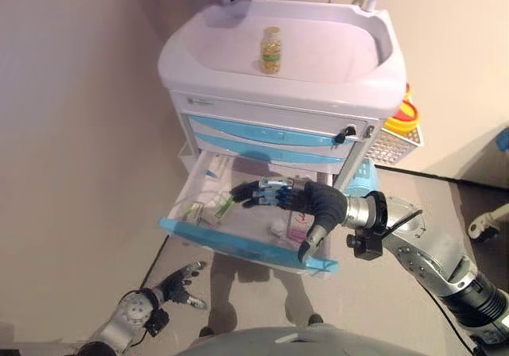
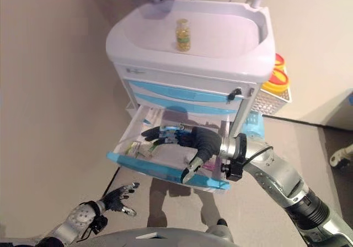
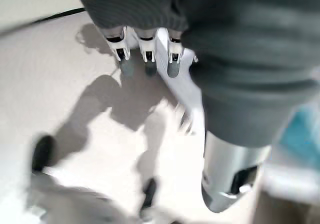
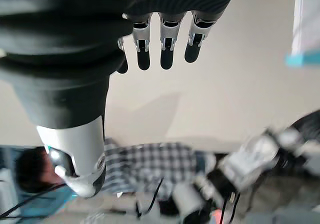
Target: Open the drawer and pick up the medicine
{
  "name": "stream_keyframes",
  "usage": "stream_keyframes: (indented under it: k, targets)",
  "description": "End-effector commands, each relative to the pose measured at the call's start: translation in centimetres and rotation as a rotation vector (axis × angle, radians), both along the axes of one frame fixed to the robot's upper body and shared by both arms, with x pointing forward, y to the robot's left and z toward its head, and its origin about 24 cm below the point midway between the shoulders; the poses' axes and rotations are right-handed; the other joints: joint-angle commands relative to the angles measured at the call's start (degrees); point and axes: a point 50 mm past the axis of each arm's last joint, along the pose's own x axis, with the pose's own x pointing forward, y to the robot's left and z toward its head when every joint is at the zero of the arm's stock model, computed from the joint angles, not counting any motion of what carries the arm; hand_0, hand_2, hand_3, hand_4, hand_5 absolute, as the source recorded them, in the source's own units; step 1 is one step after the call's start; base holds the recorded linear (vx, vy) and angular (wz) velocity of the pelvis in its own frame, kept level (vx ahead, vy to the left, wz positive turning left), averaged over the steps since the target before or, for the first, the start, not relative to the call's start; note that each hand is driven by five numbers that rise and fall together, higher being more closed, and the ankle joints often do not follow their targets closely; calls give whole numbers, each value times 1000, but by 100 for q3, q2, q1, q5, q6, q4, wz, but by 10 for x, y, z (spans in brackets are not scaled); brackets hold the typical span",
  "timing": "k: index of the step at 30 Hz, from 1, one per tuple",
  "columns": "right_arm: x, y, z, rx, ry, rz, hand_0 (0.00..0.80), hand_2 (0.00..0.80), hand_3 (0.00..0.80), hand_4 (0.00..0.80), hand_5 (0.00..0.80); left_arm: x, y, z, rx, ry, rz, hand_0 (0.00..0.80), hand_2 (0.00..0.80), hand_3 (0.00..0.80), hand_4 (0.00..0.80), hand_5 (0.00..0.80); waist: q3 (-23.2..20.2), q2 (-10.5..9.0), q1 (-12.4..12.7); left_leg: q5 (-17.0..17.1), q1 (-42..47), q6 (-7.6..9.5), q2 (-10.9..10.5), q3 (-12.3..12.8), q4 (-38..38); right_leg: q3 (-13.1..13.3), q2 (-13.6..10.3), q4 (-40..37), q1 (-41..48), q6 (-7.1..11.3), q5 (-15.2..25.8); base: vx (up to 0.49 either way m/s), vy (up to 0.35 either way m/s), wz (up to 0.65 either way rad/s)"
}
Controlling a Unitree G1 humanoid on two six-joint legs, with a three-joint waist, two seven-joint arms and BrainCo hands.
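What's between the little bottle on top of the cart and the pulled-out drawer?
Two closed blue-fronted drawers sit between the bottle and the open drawer, seen in both eye views.

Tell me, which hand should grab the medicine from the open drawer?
Probably the right hand: it is open over the open drawer, above the medicine packs. The left hand hangs low by the floor, away from the drawer.

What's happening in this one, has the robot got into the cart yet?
Yes. The bottom drawer of the white medical cart stands pulled out, and the right hand reaches over it with fingers straight, above the packets inside, gripping nothing. The left hand hangs open near the floor. A small bottle stands on the cart's top.
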Motion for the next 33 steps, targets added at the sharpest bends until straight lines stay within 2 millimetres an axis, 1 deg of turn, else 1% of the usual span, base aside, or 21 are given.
stream_keyframes:
  k: [1,4,6,7,9,11,13,14,15,16,17,19,20,25,29,33]
  targets:
    - [-17,19,13,110,55,191,0,0,0,0,0,43,2,18,120,-135,-154,0,0,0,0,0,318,-63,-127,-811,-145,362,20,-18,928,-125,-120,428,-457,70,150,14,-9,-26]
    - [-23,36,0,171,230,265,0,0,0,0,0,60,-19,18,136,-187,-218,0,0,0,0,0,395,-31,-308,-869,-130,359,43,103,1017,36,-102,439,-566,62,187,19,-1,-20]
    - [-28,46,-7,205,319,299,0,0,0,0,0,72,-28,23,139,-241,-228,0,0,0,0,0,459,-7,-405,-905,-131,353,57,156,1071,123,-87,462,-636,54,193,12,7,-29]
    - [-31,51,-11,214,355,317,0,0,0,0,0,82,-34,27,140,-282,-225,0,0,0,0,0,510,12,-472,-927,-150,350,65,192,1119,183,-82,480,-695,45,198,-3,16,-28]
    - [-35,58,-17,215,391,323,0,0,0,0,0,98,-40,37,150,-357,-221,0,0,0,0,0,613,49,-567,-959,-190,346,74,231,1184,282,-67,512,-800,25,206,-19,29,-35]
    - [-34,61,-21,199,402,314,0,0,0,0,0,112,-39,48,166,-437,-198,0,0,0,0,0,702,72,-648,-970,-234,329,87,272,1248,362,-49,538,-890,2,222,-19,29,-31]
    - [-34,59,-26,169,423,317,0,0,0,0,0,133,-31,70,155,-531,-105,0,0,0,0,0,837,122,-765,-981,-293,314,99,335,1325,475,-9,593,-1013,-39,220,-10,48,-31]
    - [-35,57,-28,155,443,322,0,0,0,0,0,143,-23,82,150,-579,-51,0,0,0,0,0,898,139,-821,-986,-324,309,106,364,1368,536,11,635,-1071,-62,206,7,33,-28]
    - [-36,55,-30,147,456,327,0,0,0,0,0,151,-16,93,148,-612,-14,0,0,0,0,0,944,144,-861,-987,-355,304,113,374,1406,592,34,661,-1110,-77,201,76,45,-27]
    - [-37,52,-33,141,476,330,0,0,0,0,0,157,-11,102,148,-644,8,0,0,0,0,0,993,172,-903,-1107,-345,275,110,312,1459,612,42,700,-1079,-51,88,67,24,-26]
    - [-37,51,-34,132,482,332,0,0,0,0,0,162,-5,110,153,-667,22,0,0,0,0,0,1032,168,-924,-1108,-381,272,114,308,1492,640,58,733,-1111,-64,76,49,9,-21]
    - [-39,44,-41,71,492,350,0,0,0,0,0,177,13,140,186,-731,56,0,0,0,0,0,1177,140,-1005,-1087,-488,249,145,310,1593,711,102,825,-1216,-100,56,-35,-48,-17]
    - [-39,42,-44,53,494,349,0,0,0,0,0,180,18,147,192,-744,66,0,0,0,0,0,1221,132,-1028,-1057,-512,234,160,315,1621,735,124,845,-1247,-113,54,-28,-48,-20]
    - [-36,21,-60,-19,512,267,0,0,0,0,0,195,58,197,203,-844,213,0,0,0,0,0,1477,89,-1198,-849,-684,162,253,332,1795,901,294,995,-1464,-216,5,-6,-42,-13]
    - [-34,6,-76,-66,526,179,0,0,0,0,0,198,81,226,212,-896,304,0,0,0,0,0,1688,18,-1266,-749,-916,136,335,301,1964,980,416,1125,-1679,-292,-18,-38,-71,-15]
    - [-33,-5,-92,-116,520,88,0,0,0,0,0,199,95,247,217,-953,372,0,0,0,0,0,1898,-78,-1275,-690,-1112,118,406,258,2045,994,507,1184,-1821,-347,-13,-52,-95,-11]
